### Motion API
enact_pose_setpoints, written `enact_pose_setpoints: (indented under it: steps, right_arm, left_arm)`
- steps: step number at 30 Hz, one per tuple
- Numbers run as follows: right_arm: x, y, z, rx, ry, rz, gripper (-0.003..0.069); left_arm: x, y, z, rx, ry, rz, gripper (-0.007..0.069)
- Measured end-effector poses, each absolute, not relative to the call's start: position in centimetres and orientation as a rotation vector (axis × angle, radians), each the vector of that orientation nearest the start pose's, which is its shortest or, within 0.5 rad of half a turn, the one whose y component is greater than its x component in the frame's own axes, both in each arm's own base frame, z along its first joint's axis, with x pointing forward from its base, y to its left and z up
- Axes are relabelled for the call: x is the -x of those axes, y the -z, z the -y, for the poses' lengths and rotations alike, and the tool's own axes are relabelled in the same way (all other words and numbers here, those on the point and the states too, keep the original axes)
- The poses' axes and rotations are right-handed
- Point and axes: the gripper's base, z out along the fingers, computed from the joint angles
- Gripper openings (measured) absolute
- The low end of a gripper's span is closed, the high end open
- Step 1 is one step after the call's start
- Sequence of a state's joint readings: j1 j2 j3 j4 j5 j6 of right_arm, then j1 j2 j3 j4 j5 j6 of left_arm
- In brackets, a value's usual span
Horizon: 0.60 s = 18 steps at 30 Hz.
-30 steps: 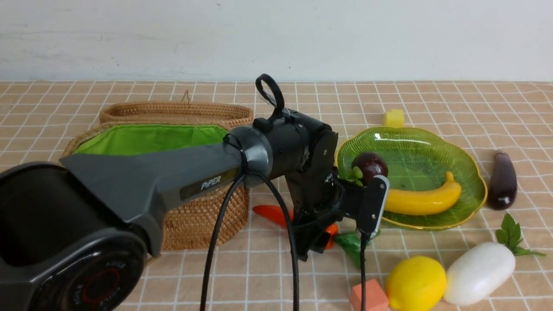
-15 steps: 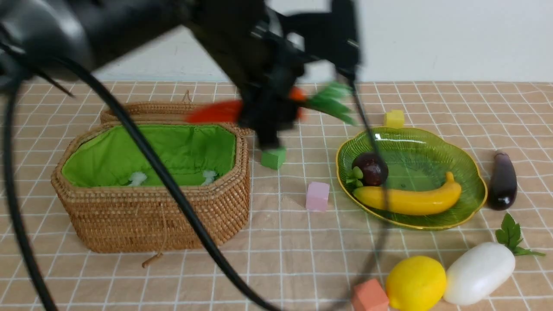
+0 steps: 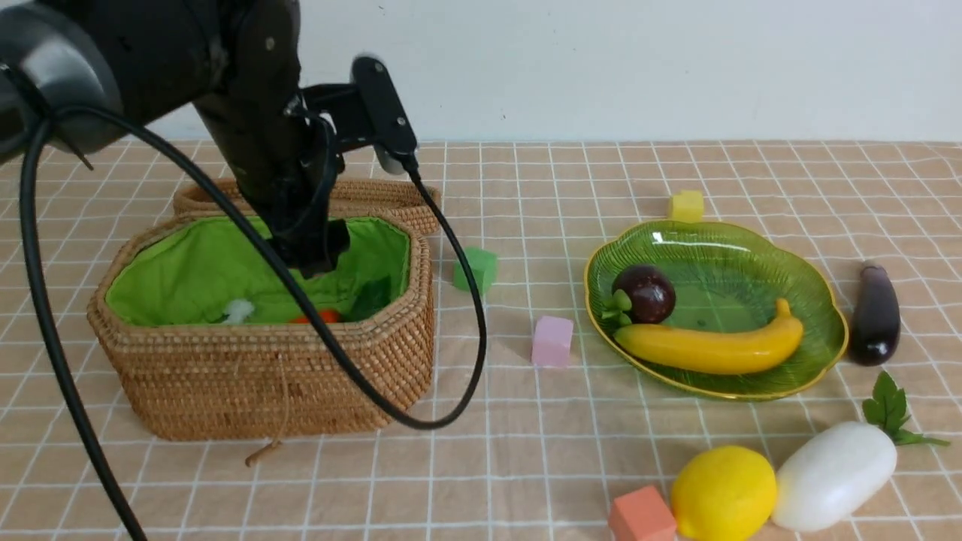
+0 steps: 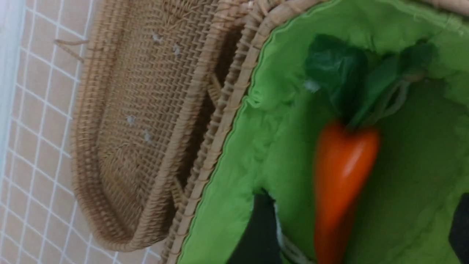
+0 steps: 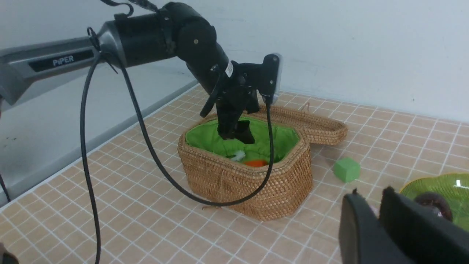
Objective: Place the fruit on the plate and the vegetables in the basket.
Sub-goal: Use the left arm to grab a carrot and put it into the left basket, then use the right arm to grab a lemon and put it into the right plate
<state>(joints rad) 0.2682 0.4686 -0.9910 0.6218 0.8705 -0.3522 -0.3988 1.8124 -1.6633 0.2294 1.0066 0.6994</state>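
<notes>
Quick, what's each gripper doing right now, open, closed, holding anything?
Left gripper: open, empty, over the carrot in the basket.
Right gripper: closed or nearly so, holding nothing.

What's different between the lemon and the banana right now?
The banana is long and curved; the lemon is a plump oval. The banana lies on the green plate beside the mangosteen; the lemon sits on the tablecloth beside the white radish. Both are yellow fruit.

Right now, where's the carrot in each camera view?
Front view: the carrot, an orange sliver low inside the basket.
Left wrist view: right of centre, against the green lining.
Right wrist view: an orange patch inside the basket.
Shared landmark: the basket's green lining.
</notes>
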Motion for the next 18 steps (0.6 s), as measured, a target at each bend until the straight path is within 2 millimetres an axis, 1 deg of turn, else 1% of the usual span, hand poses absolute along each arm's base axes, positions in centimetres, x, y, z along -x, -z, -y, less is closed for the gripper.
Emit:
enact_pose_setpoints:
  steps: [2,3,4,5,8,9,10,11,12,13,14,15,16,17,18]
  right_arm:
    - [-3.1,-43.0,-5.2,0.522,-0.663,-1.727,0.0115]
    - [-3.4,-42.7,-5.4,0.53,-0.676,-1.773,0.0116]
    - [-4.3,-42.3,-5.6,0.533,-0.686,-1.835,0.0117]
    - [-4.7,-42.1,-5.8,0.535,-0.689,-1.873,0.0118]
    - [-7.3,-40.8,-6.3,0.538,-0.679,-2.042,0.0117]
    - [-8.0,-40.4,-6.5,0.534,-0.671,-2.087,0.0118]
    - [-8.2,-40.3,-6.5,0.535,-0.669,-2.097,0.0118]
    - [-9.4,-39.6,-6.7,0.525,-0.652,-2.164,0.0118]
    - [-10.5,-39.1,-6.8,0.511,-0.636,-2.214,0.0118]
    - [-10.7,-39.0,-6.8,0.508,-0.634,-2.222,0.0118]
    - [-11.8,-38.4,-7.0,0.494,-0.617,-2.276,0.012]
    - [-12.6,-38.0,-7.1,0.48,-0.611,-2.313,0.012]
    - [-13.2,-37.6,-7.2,0.468,-0.606,-2.344,0.012]
    - [-14.0,-37.0,-7.4,0.453,-0.603,-2.383,0.012]
    - [-15.2,-36.2,-7.7,0.43,-0.607,-2.439,0.0116]
  left_arm:
    - [-37.1,-32.4,14.3,-1.395,-0.374,-2.219,0.0627]
    - [-36.3,-33.5,14.9,-1.302,-0.339,-2.224,0.0594]
    - [-35.2,-34.8,15.5,-1.224,-0.302,-2.219,0.0534]
    - [-34.4,-35.8,15.9,-1.139,-0.261,-2.229,0.0479]
    - [-31.1,-38.9,16.8,-0.952,-0.141,-2.248,0.0236]
    - [-29.6,-40.1,16.9,-0.885,-0.092,-2.256,0.0133]
    - [-29.1,-40.6,16.8,-0.856,-0.074,-2.255,0.0099]
    - [-27.1,-42.1,16.5,-0.791,-0.016,-2.255,0.0016]
    - [-25.3,-43.3,16.0,-0.746,0.028,-2.243,-0.0013]
    - [-25.3,-43.2,16.1,-0.751,0.029,-2.246,-0.0013]
    - [-23.0,-44.1,15.1,-0.717,0.072,-2.225,-0.0013]
    - [-21.6,-44.6,14.4,-0.687,0.104,-2.207,-0.0013]
    - [-20.4,-44.7,13.8,-0.672,0.13,-2.194,-0.0013]
    - [-18.7,-44.9,12.8,-0.651,0.166,-2.165,-0.0013]
    - [-17.5,-43.7,12.2,-0.644,0.2,-2.164,-0.0013]
